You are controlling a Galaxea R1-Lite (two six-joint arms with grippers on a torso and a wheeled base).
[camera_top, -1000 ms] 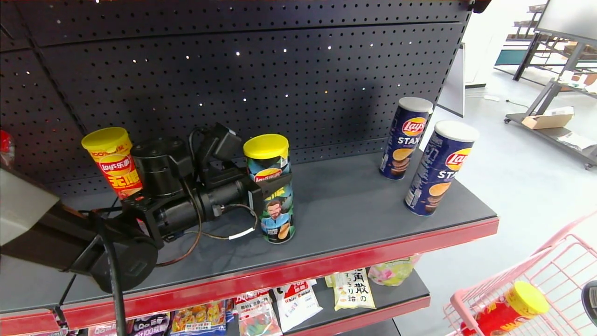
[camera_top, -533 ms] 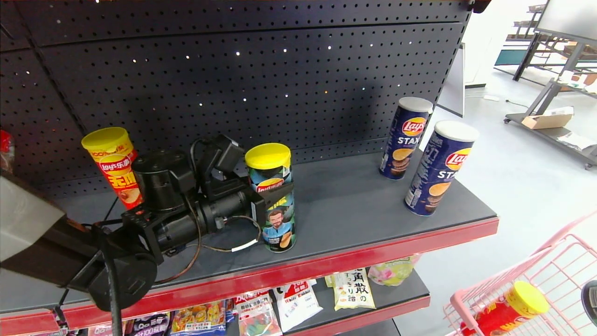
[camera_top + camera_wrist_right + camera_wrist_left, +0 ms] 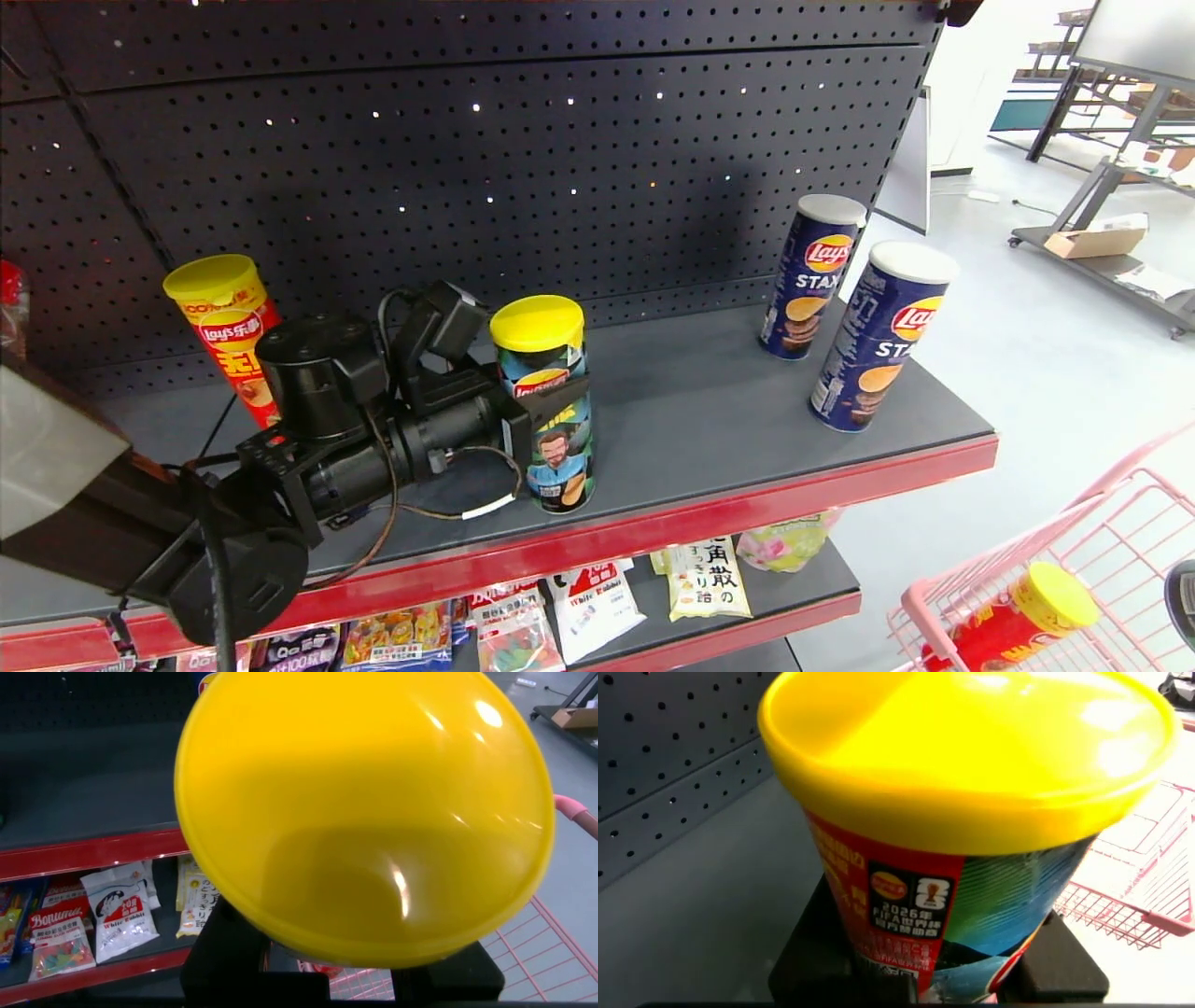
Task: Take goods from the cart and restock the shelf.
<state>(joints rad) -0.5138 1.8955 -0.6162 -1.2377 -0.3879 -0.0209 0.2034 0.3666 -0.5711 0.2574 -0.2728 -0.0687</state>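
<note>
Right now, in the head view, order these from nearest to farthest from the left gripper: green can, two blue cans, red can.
1. Green can, in the left gripper, shelf front.
2. Rear blue can and front blue can, shelf's right end; too close to call.
3. Red can, in the cart, lower right.

Head camera looking down over grey shelf (image 3: 709,411) and pink cart (image 3: 1144,523), left wrist camera tight on the yellow-lidded can (image 3: 971,775), right wrist camera just above another yellow lid (image 3: 364,812), shelf and cart shared.
</note>
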